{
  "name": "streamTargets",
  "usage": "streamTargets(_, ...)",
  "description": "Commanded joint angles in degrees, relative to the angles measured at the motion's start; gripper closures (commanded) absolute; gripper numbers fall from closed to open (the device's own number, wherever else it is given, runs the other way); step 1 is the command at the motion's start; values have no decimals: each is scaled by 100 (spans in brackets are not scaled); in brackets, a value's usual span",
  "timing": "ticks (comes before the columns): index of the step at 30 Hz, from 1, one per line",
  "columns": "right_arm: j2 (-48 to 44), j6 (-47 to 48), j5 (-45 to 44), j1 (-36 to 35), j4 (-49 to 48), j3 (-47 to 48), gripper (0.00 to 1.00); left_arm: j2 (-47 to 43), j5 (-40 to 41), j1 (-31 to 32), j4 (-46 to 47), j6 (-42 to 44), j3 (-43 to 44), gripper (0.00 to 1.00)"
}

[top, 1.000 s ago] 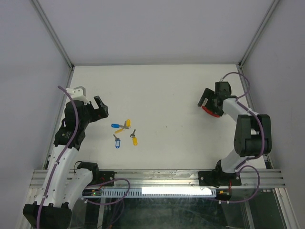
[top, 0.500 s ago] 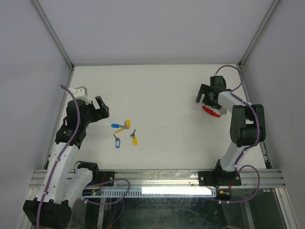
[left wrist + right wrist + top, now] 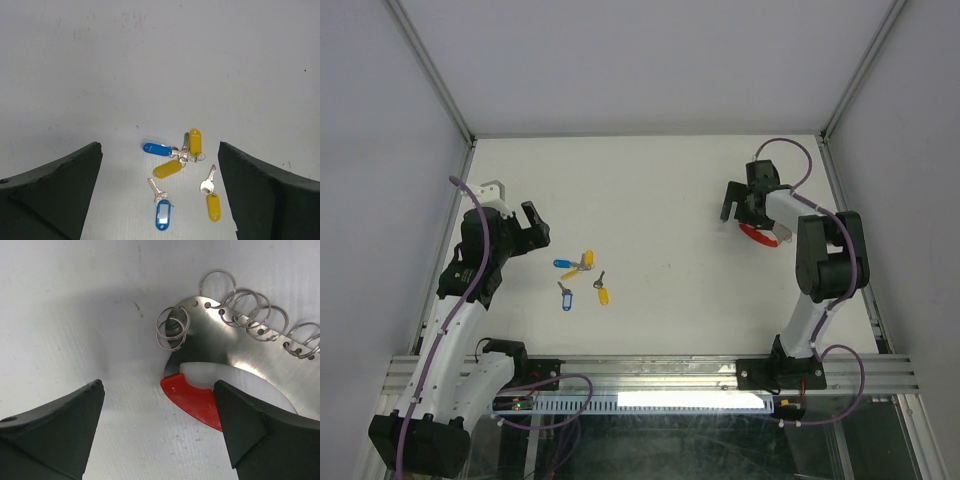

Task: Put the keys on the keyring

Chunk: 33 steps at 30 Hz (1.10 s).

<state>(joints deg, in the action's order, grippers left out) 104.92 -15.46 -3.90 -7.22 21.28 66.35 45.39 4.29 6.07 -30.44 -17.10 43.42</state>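
Note:
Several small silver keys (image 3: 582, 278) with blue and yellow tags lie loose on the white table, left of centre. In the left wrist view they lie (image 3: 182, 170) ahead between my fingers. My left gripper (image 3: 533, 228) (image 3: 160, 192) is open and empty, hovering just left of them. The keyring (image 3: 758, 234) lies at the far right. In the right wrist view it shows a red crescent (image 3: 195, 401), an open handle hole, a shiny metal plate (image 3: 215, 342) and several split rings. My right gripper (image 3: 734, 203) (image 3: 157, 390) is open, low over the crescent's tip, holding nothing.
The enclosure's walls and metal frame posts (image 3: 430, 75) bound the table on three sides. A metal rail (image 3: 650, 375) runs along the near edge by the arm bases. The right arm's purple cable (image 3: 790, 150) loops above its wrist.
My right gripper has moved left and farther back, still at the keyring's handle, and the keyring has shifted left with it. My left arm has barely shifted. The keys have not moved.

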Motion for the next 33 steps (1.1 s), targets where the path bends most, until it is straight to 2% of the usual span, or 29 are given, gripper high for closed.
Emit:
streamTargets(1, 79, 114, 74, -212, 25, 124, 6, -11, -178, 63, 241, 61, 16, 1)
streamTargets(8, 3, 322, 379, -659, 133, -82, 7, -30, -213, 68, 253, 60, 13, 1)
streamTargets(17, -199, 188, 668, -1722, 273, -525, 8, 23, -293, 70, 266, 70, 9, 1)
streamTargets(33, -447, -174, 522, -4110, 405, -897, 9, -20, -280, 130, 266, 50, 0, 1)
